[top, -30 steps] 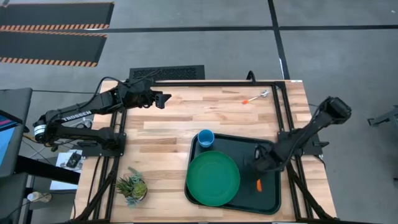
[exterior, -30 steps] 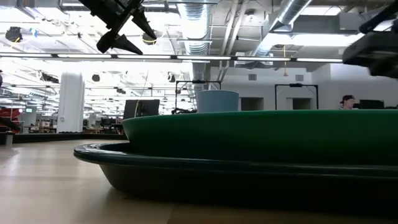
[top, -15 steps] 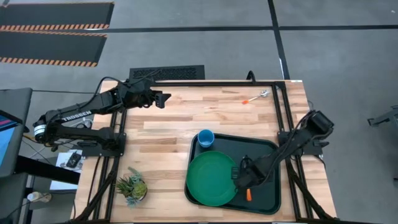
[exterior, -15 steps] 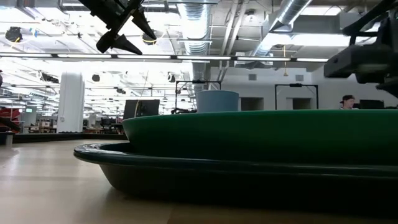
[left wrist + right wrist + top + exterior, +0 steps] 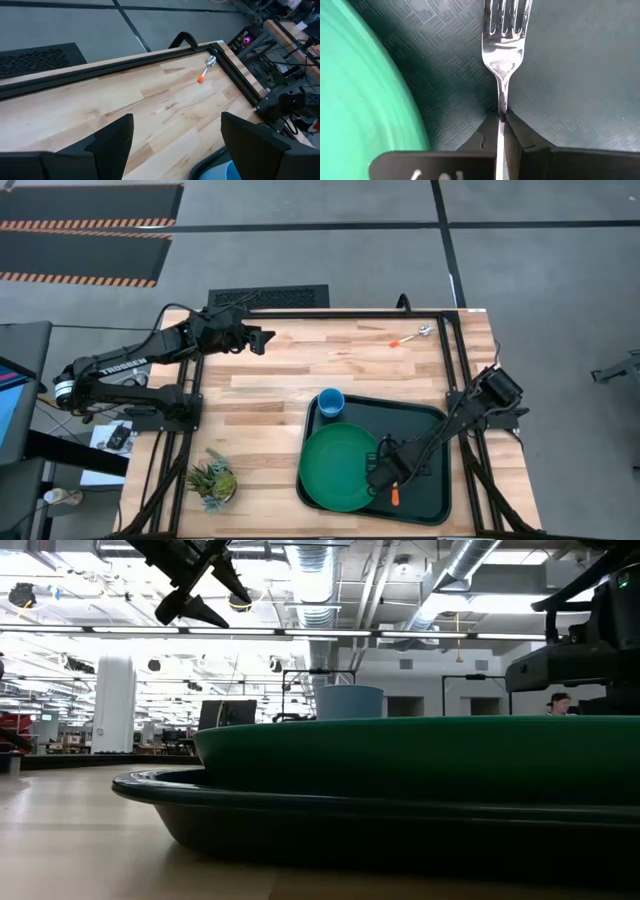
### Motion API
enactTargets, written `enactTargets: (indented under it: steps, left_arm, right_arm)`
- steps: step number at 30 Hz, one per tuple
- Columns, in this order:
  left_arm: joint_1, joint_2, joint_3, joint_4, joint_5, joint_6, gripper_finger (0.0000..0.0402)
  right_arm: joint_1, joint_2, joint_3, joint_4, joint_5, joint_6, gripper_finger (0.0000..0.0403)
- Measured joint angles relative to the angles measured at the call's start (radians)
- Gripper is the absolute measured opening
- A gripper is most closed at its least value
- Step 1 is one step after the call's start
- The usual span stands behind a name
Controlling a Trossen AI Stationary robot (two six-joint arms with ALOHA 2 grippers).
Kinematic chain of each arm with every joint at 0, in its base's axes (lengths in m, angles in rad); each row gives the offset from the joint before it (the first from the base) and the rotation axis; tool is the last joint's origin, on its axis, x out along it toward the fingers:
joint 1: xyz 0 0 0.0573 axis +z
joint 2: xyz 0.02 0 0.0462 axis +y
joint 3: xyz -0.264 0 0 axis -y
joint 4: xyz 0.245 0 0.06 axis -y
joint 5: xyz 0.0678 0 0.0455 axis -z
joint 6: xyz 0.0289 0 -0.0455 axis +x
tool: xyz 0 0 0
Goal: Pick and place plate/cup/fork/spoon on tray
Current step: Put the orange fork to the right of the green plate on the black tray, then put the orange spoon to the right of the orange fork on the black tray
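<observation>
Slim fork [image 5: 503, 45], silver metal tines, orange handle [image 5: 395, 496]. Right gripper [image 5: 385, 473] clenched on its neck over the dark rectangular plastic tray [image 5: 428, 420]. Long axis near-far, tines far.

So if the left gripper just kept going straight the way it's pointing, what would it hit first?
Probably the spoon. The open left gripper hangs above the bare wooden table, aimed toward the far corner where the spoon lies. Nothing else shows in between, though depth is hard to judge.
</observation>
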Motion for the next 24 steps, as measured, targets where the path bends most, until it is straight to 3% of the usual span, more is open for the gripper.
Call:
enactTargets:
  steps: [16,19,24]
  left_arm:
    - [0.0,0.0,0.0,0.001,-0.005,-0.001,0.0284]
    - [0.0,0.0,0.0,0.001,-0.006,-0.009,0.0284]
    - [0.0,0.0,0.0,0.002,-0.006,-0.011,0.0284]
  right_arm:
    - [0.01,-0.02,-0.003,0.018,-0.013,-0.007,0.013]
    - [0.011,-0.085,0.0,-0.046,0.001,-0.009,0.0141]
    - [0.002,-0.245,-0.001,-0.303,0.066,-0.024,0.014]
